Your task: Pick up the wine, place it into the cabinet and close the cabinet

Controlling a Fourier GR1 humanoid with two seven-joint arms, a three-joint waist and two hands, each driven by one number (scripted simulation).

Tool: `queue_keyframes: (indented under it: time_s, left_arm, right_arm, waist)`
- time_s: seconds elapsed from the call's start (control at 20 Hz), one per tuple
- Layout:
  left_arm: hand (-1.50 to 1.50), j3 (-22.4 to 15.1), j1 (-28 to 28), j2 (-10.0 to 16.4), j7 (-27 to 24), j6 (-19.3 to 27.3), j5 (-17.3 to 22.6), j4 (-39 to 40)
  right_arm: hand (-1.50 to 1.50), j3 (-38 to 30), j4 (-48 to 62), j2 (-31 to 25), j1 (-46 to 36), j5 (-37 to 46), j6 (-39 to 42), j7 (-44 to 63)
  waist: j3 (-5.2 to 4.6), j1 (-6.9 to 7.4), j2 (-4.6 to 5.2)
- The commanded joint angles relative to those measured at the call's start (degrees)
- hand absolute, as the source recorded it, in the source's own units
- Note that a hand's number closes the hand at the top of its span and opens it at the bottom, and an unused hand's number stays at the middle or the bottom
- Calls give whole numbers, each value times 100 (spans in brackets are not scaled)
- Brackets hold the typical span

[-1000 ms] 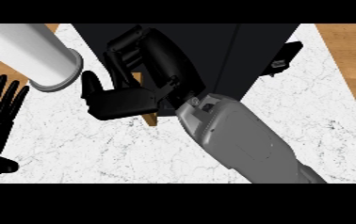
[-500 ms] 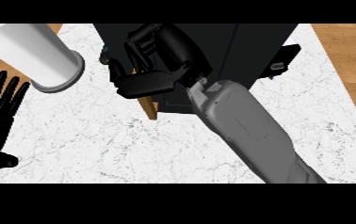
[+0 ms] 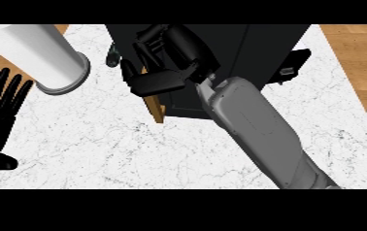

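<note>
Seen from my head, my right hand (image 3: 161, 82) is up against the front left of the black cabinet (image 3: 265, 45) at the far edge of the marble surface (image 3: 93, 142). Its fingers are not around the wine bottle (image 3: 112, 56), of which only a dark rounded end shows just left of them. The cabinet's wooden door edge (image 3: 155, 107) sticks out below my hand. My left hand (image 3: 10, 106) rests open at the left edge, near a white cylinder (image 3: 39, 55).
</note>
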Motion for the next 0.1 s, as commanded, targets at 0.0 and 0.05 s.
queue_keyframes:
  time_s: [0.0, 0.05]
  left_arm:
    - [-150, -53, 23, -10, 140, -80, 67, -13]
    - [-150, 17, 259, -11, -21, -187, 40, -127]
  right_arm:
    - [150, -741, 669, -505, -340, -22, -157, 222]
    - [150, -599, 822, -487, -69, 107, -144, -10]
  waist:
    - [67, -82, 249]
    - [67, -2, 254]
